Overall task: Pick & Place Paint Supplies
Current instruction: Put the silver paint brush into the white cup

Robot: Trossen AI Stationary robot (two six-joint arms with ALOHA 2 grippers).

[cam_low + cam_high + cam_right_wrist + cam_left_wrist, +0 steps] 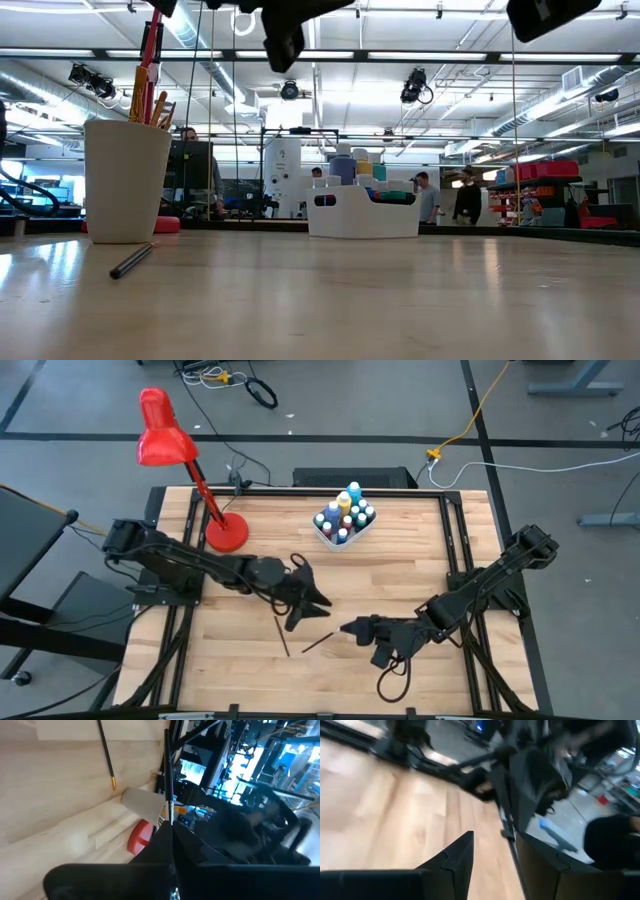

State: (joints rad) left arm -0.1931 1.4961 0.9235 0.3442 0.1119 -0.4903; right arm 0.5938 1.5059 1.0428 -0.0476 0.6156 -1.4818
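Seen from above, the white tray (345, 532) of paint bottles (345, 515) is taken as the landmark near the table's far edge; the red desk lamp (170, 455) stands to its left. The left gripper (308, 600) is held over the table's middle, nearer the front than the tray, its fingers spread apart with nothing between them; the left wrist view confirms the gap, bare wood showing between the two dark fingers (455, 857). The right gripper (350, 628) lies farther forward of the tray, and its wrist view shows the jaws pressed together on a thin dark-handled paintbrush (168, 780). One more brush is seen lying loose on the wood between the grippers. The low view reveals a beige cup (127, 180) holding brushes, one brush (131, 261) lying flat before it, and the tray beyond; people stand in the room behind.
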